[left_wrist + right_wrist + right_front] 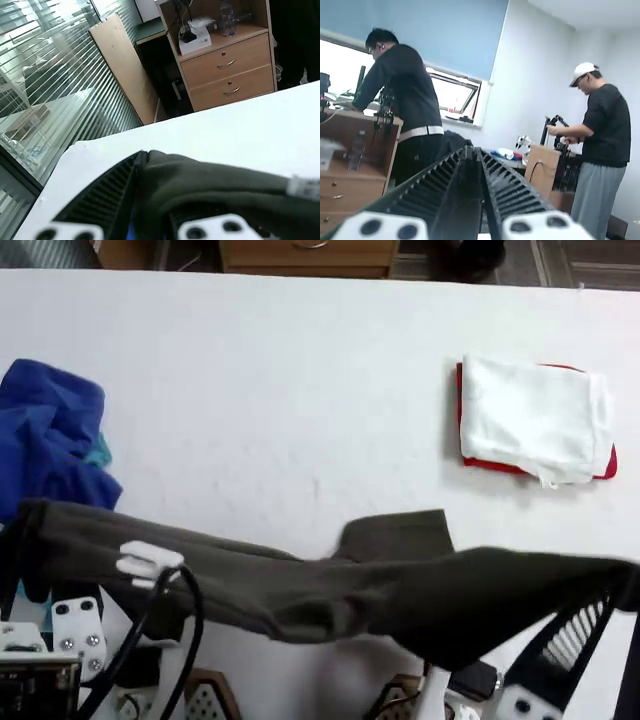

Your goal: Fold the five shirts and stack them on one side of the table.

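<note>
White desk (280, 390) under two arms. Left gripper (144, 159) is clamped on one end of a dark olive shirt (380, 590); right gripper (472, 150), ribbed fingers pressed together, pinches the other end. The garment hangs stretched between them along the desk's near edge. Farther out, a crumpled blue shirt (50, 430) lies at the left edge. Well apart, toward the far right corner, a folded white shirt (530, 415) rests on a folded red shirt (490, 465).
</note>
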Controlling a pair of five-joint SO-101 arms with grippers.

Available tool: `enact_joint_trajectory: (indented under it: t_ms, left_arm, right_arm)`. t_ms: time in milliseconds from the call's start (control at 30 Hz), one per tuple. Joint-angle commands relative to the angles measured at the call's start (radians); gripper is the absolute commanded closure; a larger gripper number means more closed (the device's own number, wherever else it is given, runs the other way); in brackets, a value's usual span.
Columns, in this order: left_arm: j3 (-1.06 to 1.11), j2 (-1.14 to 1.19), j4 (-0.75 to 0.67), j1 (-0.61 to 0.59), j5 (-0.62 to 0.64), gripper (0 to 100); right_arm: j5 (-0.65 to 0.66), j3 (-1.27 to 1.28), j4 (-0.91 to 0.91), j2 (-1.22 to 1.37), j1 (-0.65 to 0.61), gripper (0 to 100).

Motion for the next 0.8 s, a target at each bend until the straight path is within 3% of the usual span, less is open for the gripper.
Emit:
enact_joint_trajectory:
  t_ms: [0, 433, 767]
  left_arm:
    - [-0.044, 0.002, 0.000, -0.012, 0.011, 98]
    - [-0.059, 0.002, 0.014, -0.012, 0.012, 98]
    - [-0.031, 0.002, 0.015, -0.012, 0.058, 98]
  right_arm:
    - [-0.009, -0.018, -0.019, -0.033, 0.001, 97.9]
    - [-0.009, -0.018, -0.059, -0.101, 0.001, 97.9]
    - [-0.009, -0.011, -0.061, 0.059, 0.008, 97.9]
